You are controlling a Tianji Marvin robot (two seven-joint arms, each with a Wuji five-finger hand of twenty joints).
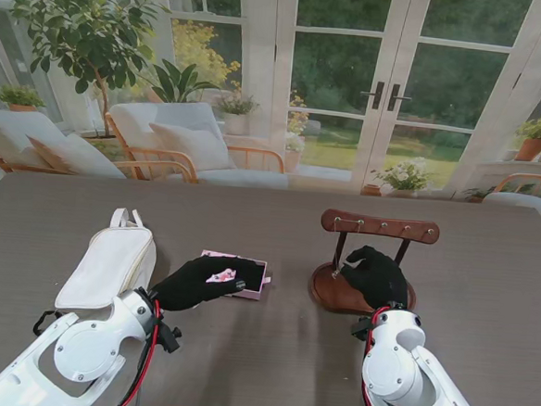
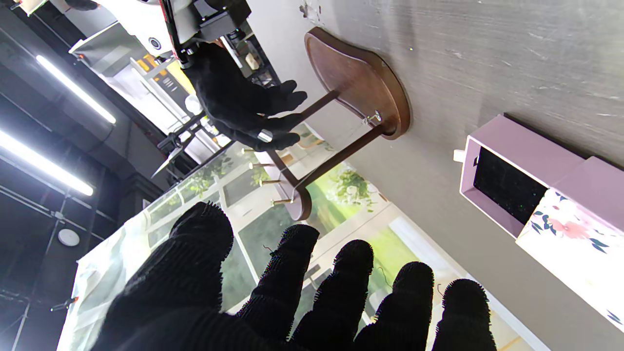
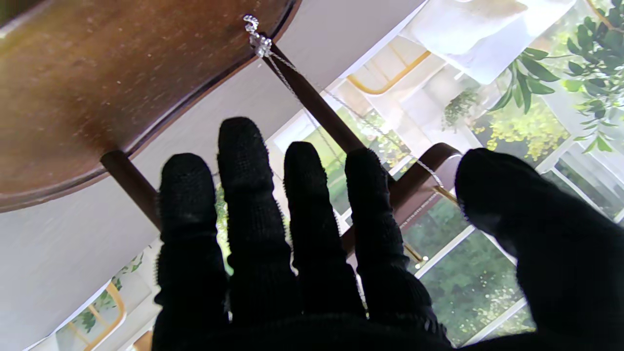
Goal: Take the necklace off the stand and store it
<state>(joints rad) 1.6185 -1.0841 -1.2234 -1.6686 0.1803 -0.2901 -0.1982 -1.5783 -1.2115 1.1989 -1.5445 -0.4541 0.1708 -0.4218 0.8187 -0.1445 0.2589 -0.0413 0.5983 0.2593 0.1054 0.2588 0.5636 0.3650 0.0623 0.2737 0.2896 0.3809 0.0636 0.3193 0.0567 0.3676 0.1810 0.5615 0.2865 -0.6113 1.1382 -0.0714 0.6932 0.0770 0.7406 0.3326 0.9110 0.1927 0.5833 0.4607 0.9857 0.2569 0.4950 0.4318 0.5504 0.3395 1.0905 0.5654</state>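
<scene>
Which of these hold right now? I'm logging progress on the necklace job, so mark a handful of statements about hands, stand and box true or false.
1. The necklace hangs on the wooden stand. True.
2. The right hand is at the stand. True.
3. The pink box is closed. False: its drawer is slid open.
4. The left hand grips the white bag. False: it is over the box, fingers spread.
5. The bag lies right of the stand. False: left.

table [image 1: 268,370]: grey-brown, wood-grained top
bag [image 1: 108,266]: white, lying flat at the left (handles pointing farther from me)
box [image 1: 251,281]: pink, drawer slid open, near the middle
stand [image 1: 339,291]: dark wood, oval base, at the right
</scene>
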